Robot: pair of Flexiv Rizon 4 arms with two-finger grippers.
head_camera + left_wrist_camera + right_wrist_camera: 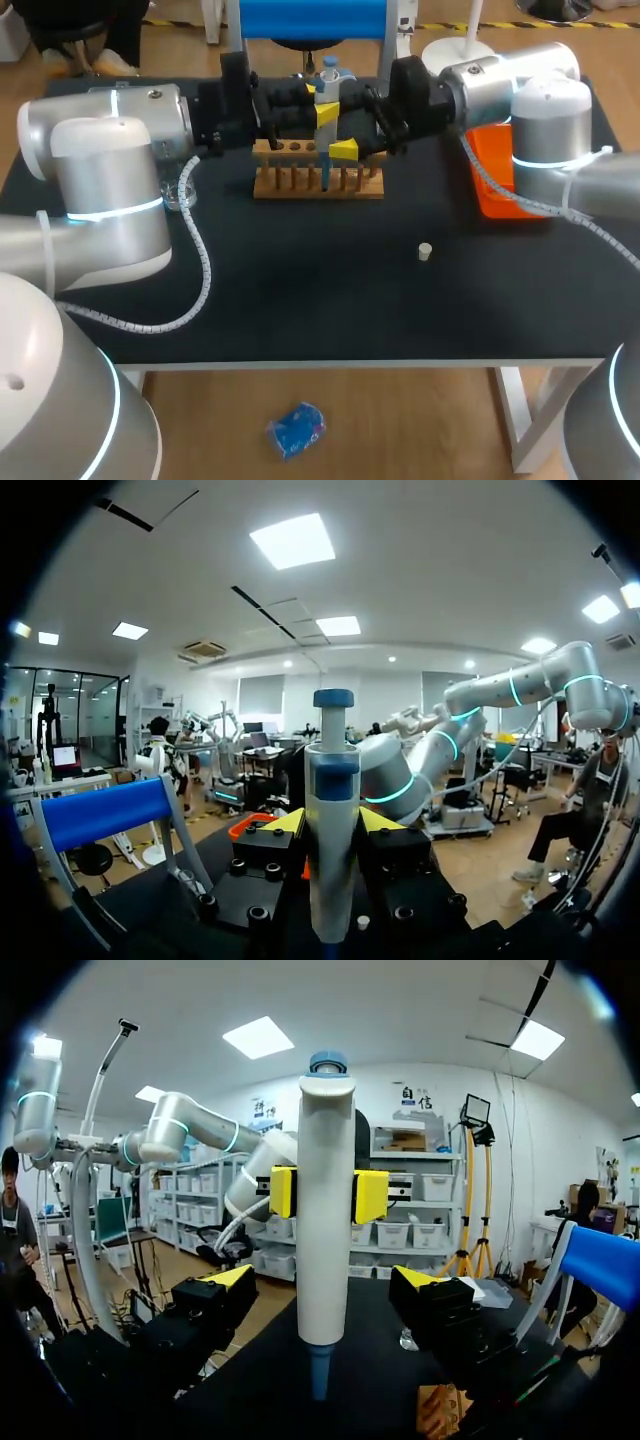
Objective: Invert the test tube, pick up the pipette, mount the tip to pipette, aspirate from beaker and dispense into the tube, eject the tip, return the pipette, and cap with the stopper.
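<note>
Gripping upright pipette (326, 1160) over wooden rack (318, 182): left pincer (327, 1192) clamped on it; right pincer (320, 1282) apart, seemingly not touching.

A pale wooden test-tube rack (318, 185) stands at the back middle of the black table (300, 300). A white-and-blue pipette (326, 100) stands upright above the rack. A clear glass beaker (180, 192) sits left of the rack and an orange plastic tray (492, 175) right of it. A small white stopper (424, 251) lies in front of the rack, rightward.
</note>
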